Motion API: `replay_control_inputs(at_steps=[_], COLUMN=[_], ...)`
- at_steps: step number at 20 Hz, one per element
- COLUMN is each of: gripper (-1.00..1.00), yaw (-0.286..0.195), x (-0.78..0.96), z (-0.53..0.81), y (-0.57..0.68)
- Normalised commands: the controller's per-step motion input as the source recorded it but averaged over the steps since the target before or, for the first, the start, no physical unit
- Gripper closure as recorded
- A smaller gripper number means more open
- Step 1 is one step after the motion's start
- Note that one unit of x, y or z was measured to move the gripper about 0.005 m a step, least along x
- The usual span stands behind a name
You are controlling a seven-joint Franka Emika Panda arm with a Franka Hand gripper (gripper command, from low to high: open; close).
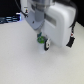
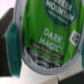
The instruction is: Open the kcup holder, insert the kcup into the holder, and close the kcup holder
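The jaws are seen closed around the kcup [image 1: 40, 38], a single small pod with a green top, which is gripped between the gripper [image 1: 43, 41] fingertips just above a white table [image 1: 20, 60]. In the wrist view the kcup [image 2: 47, 35] fills nearly the whole picture: its green lid, printed with white lettering that reads "Green Mountain" and "Dark Magic", is tilted and pressed close to the camera, and a teal-green finger pad [image 2: 13, 55] is seen lying flat against one side of the pod. The other finger is just seen at the far right edge, beside the lid. Outward from the jaws, the white and grey body of the arm [image 1: 55, 22] rises above the pod and blocks much of what lies behind it. Beneath and in front of the jaws only the pale table surface is seen. Behind the arm a dark background is visible, too blurred to be made out. One pod and one gripper are counted; the kcup holder cannot be made out in either view.
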Motion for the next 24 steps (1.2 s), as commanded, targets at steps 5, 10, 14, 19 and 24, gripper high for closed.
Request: replay_control_inputs(at_steps=[5, 10, 14, 19, 24], gripper=[1.0, 1.0, 1.0, 1.0, 1.0], yaw=[0.041, 0.025, 0.022, 0.038, 0.091], x=[-0.19, -0.22, -0.23, -0.25, -0.41], z=[0.41, 0.27, 0.16, 0.07, 0.07], y=[0.56, 0.53, 0.56, 0.45, 0.39])
